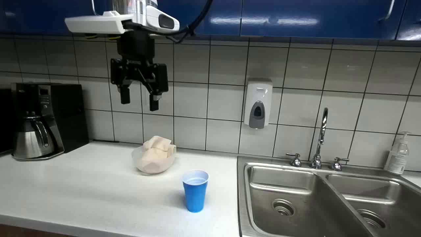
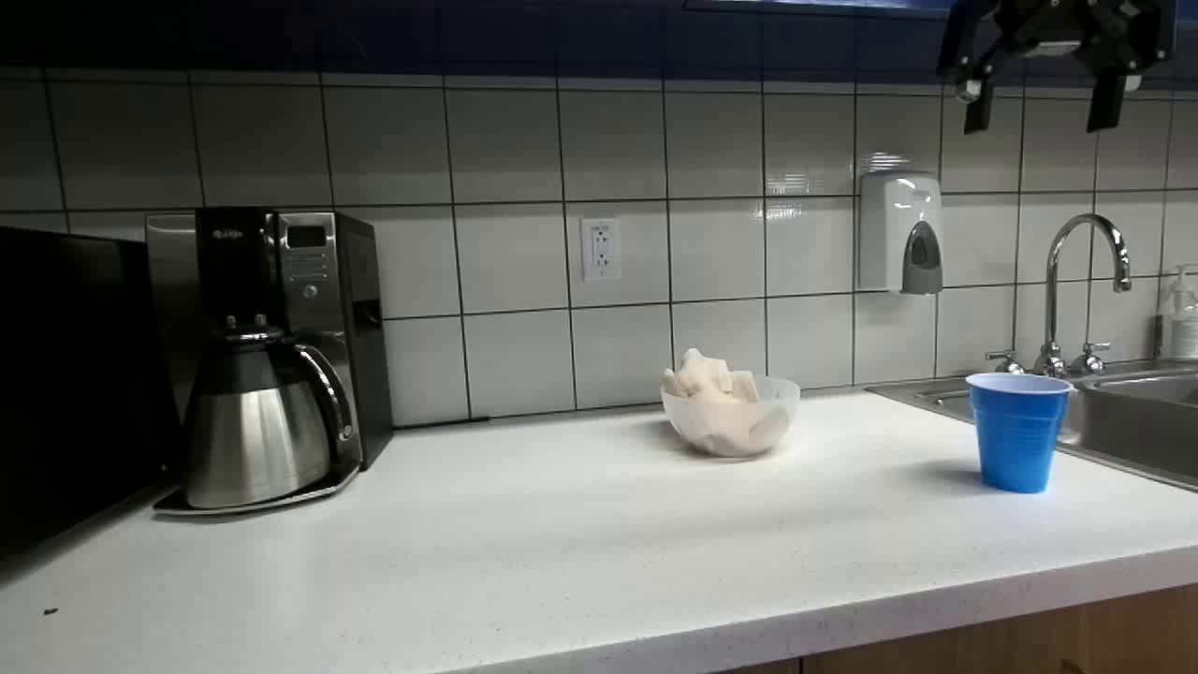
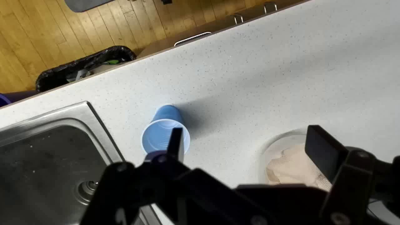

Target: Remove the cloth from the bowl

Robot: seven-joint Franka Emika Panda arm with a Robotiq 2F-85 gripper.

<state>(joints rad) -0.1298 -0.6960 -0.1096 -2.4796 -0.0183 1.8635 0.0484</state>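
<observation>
Since the cloth (image 1: 157, 149) lies in the bowl (image 2: 784, 401), the hand (image 1: 139, 102), spread and empty, seems at the approach stage and should next centre above it, then descend.

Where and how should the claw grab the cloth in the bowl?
Probably from above, pinching the raised folds of the cloth: they stand above the rim of the bowl, while its wall surrounds the lower part. The open claw points down.

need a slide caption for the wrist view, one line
Wrist view: open gripper above a speckled counter, blue cup near the sink, cloth lying in the translucent bowl.
</observation>
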